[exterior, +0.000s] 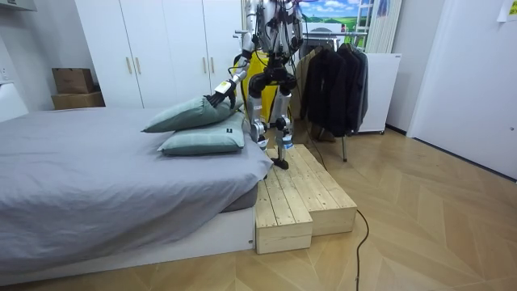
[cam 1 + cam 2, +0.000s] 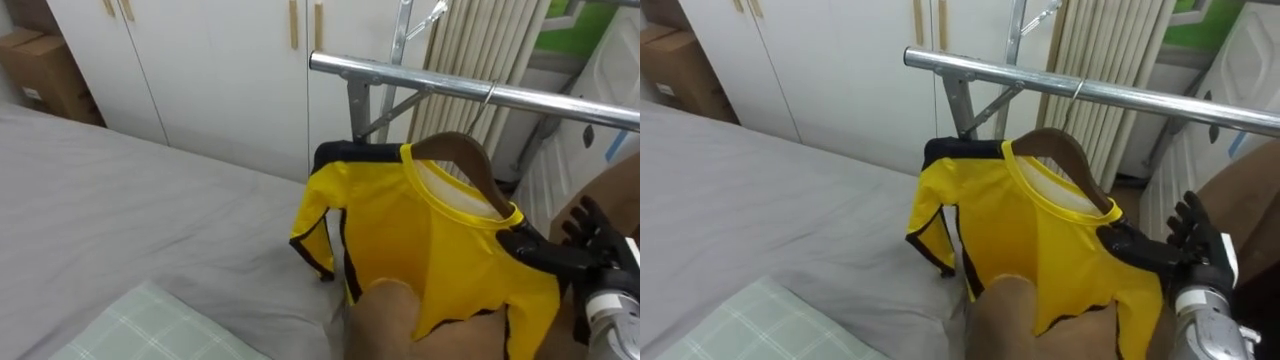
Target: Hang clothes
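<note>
A yellow shirt [image 2: 420,240] with black trim hangs on a wooden hanger [image 2: 470,155]. The hanger's hook sits over the metal rail [image 2: 470,90] of the clothes rack. My right hand [image 2: 585,235] is at the shirt's right shoulder, its black fingers spread and straight, touching the dark shoulder edge. In the room view I stand on a wooden platform [image 1: 303,194] between bed and rack, facing the wardrobe, with the yellow shirt [image 1: 245,66] before my chest. My left hand [image 1: 216,99] reaches out toward the upper pillow [image 1: 186,115]; its fingers are too small to read.
The grey bed [image 2: 120,210] lies to my left with a checked pillow [image 2: 150,325] near the bottom. A tan rounded shape [image 2: 385,320] covers the shirt's lower part. White wardrobe doors [image 2: 220,70] stand behind. Dark clothes [image 1: 335,81] hang further along the rack.
</note>
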You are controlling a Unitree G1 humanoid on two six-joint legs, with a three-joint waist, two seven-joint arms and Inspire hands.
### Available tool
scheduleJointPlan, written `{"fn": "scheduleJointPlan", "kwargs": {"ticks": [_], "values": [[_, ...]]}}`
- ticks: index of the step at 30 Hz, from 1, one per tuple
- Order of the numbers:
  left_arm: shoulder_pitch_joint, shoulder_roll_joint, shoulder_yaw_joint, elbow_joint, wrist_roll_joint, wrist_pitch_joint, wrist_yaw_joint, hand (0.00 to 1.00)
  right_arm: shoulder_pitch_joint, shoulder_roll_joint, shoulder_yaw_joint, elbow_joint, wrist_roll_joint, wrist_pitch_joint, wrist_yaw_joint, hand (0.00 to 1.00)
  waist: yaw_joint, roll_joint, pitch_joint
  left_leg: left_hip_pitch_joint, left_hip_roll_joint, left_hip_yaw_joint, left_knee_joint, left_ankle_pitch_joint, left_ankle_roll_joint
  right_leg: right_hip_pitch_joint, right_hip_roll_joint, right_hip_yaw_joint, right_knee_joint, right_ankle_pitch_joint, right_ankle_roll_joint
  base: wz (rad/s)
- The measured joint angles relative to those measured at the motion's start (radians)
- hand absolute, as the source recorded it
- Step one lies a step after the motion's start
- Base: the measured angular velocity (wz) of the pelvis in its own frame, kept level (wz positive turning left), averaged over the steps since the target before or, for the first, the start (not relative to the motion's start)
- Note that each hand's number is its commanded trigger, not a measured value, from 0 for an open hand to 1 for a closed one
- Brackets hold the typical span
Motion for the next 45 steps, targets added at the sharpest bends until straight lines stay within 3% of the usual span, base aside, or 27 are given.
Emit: {"fn": "scheduleJointPlan", "kwargs": {"ticks": [10, 16, 19, 23, 29, 33, 38, 41, 45], "values": [[0.000, 0.000, 0.017, 0.000, 0.000, 0.000, 0.000, 0.00, 0.003, 0.000, 0.000, -0.039, -0.003, 0.000, 0.000, 0.00, -0.008, -0.006, 0.0019, -0.002, 0.000, 0.012, 0.000, -0.003, 0.000, -0.012, 0.002, 0.008, 0.015, -0.007, 0.000, -0.02], [0.001, 0.000, 0.018, 0.004, 0.000, 0.000, 0.002, 0.00, 0.052, 0.000, -0.002, -0.065, -0.042, 0.000, -0.013, 0.00, -0.023, -0.006, 0.0015, -0.002, 0.000, 0.010, 0.000, -0.004, 0.001, -0.010, 0.002, 0.008, 0.015, -0.012, 0.003, 0.02], [0.001, 0.000, 0.027, 0.007, -0.003, 0.000, 0.003, 0.00, 0.108, 0.000, -0.012, -0.101, -0.041, 0.000, -0.011, 0.00, -0.037, -0.006, 0.0013, -0.004, 0.000, 0.010, -0.001, -0.005, 0.001, -0.011, 0.001, 0.009, 0.014, -0.012, 0.002, 0.02], [0.001, 0.000, 0.028, 0.017, -0.044, 0.000, 0.006, 0.00, 0.149, 0.009, -0.015, -0.116, -0.043, 0.000, -0.001, 0.00, -0.080, -0.006, 0.0013, -0.004, -0.001, 0.012, -0.001, -0.007, 0.002, -0.012, 0.002, 0.017, 0.015, -0.014, 0.003, -0.05], [0.003, 0.001, 0.034, 0.018, -0.061, 0.000, 0.001, 0.00, 0.263, 0.020, -0.046, -0.113, -0.078, 0.000, 0.010, 0.00, -0.083, -0.006, 0.0013, -0.001, -0.002, 0.018, -0.001, -0.010, 0.002, -0.012, 0.008, 0.037, 0.014, -0.015, 0.004, -0.03], [0.004, 0.001, 0.039, 0.024, -0.062, 0.000, -0.019, 0.00, 0.326, 0.068, -0.066, -0.040, -0.130, -0.022, 0.045, 0.00, -0.083, 0.004, 0.0028, 0.011, -0.001, 0.021, -0.002, -0.012, 0.003, -0.001, 0.007, 0.034, 0.014, -0.016, 0.006, -0.01], [0.005, 0.001, 0.039, 0.041, -0.081, 0.000, -0.062, 0.00, 0.374, 0.104, -0.064, 0.089, -0.205, -0.021, 0.079, 0.00, -0.084, 0.025, 0.0029, 0.018, -0.001, 0.038, -0.003, -0.017, 0.005, 0.001, 0.009, 0.054, 0.015, -0.020, 0.014, -0.10], [0.005, 0.004, 0.039, 0.041, -0.084, 0.000, -0.078, 0.00, 0.378, 0.109, -0.060, 0.144, -0.230, -0.026, 0.103, 0.00, -0.089, 0.030, 0.0011, 0.009, -0.002, 0.039, -0.001, -0.018, 0.007, -0.008, 0.004, 0.041, 0.014, -0.019, 0.017, -0.02], [0.006, 0.019, 0.034, 0.042, -0.180, -0.004, -0.111, 0.00, 0.372, 0.116, -0.021, 0.272, -0.229, -0.060, 0.152, 0.00, -0.103, 0.034, 0.0021, 0.008, -0.001, 0.039, 0.000, -0.017, 0.006, -0.009, 0.002, 0.030, 0.015, -0.015, 0.013, 0.02]]}}
